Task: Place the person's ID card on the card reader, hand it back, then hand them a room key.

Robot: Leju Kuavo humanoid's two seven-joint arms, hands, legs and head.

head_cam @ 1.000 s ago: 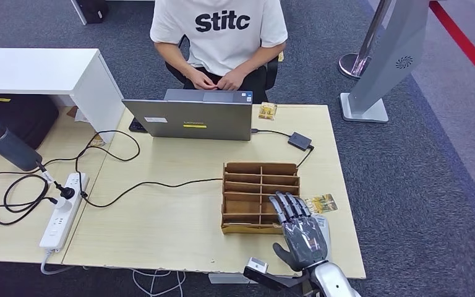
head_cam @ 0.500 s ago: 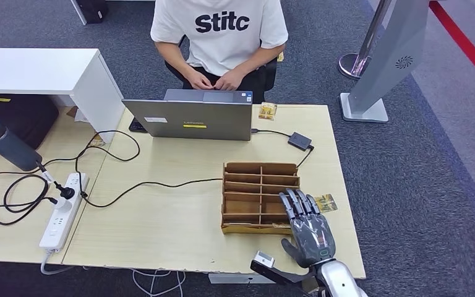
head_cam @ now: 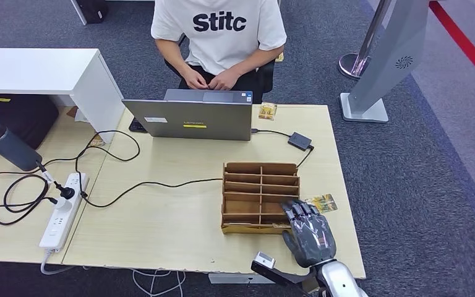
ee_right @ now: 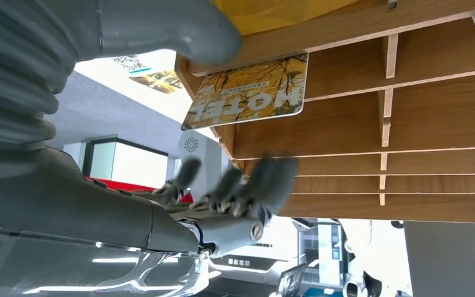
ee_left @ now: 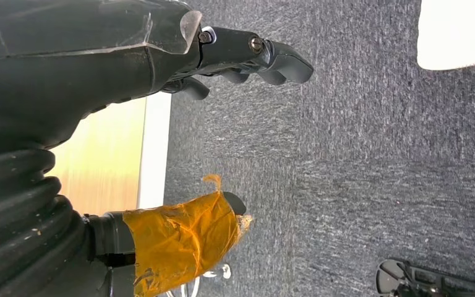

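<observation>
My right hand [head_cam: 309, 234] hovers over the front right corner of the wooden slotted box [head_cam: 256, 185], fingers spread and bent down, holding nothing. In the right wrist view a yellow HOTEL key card [ee_right: 247, 90] lies in the box's near compartment, between my thumb [ee_right: 161, 25] and my fingers [ee_right: 241, 185], touching neither. Another yellow card [head_cam: 321, 203] lies on the table just right of the box. The black card reader [head_cam: 300, 140] sits at the far right on its cable, with a small card [head_cam: 267, 111] beyond it. My left hand [ee_left: 247, 55] hangs empty beside the table edge.
A person in a white shirt [head_cam: 222, 25] sits across the table behind an open laptop [head_cam: 192, 117]. A power strip [head_cam: 62, 210] with cables and a dark bottle [head_cam: 3, 143] lie at the left. A grey stand [head_cam: 383, 55] rises on the carpet at the right.
My right hand has shifted slightly right, and its fingers have bent down over the box's front right corner. The person's hands moved a little.
</observation>
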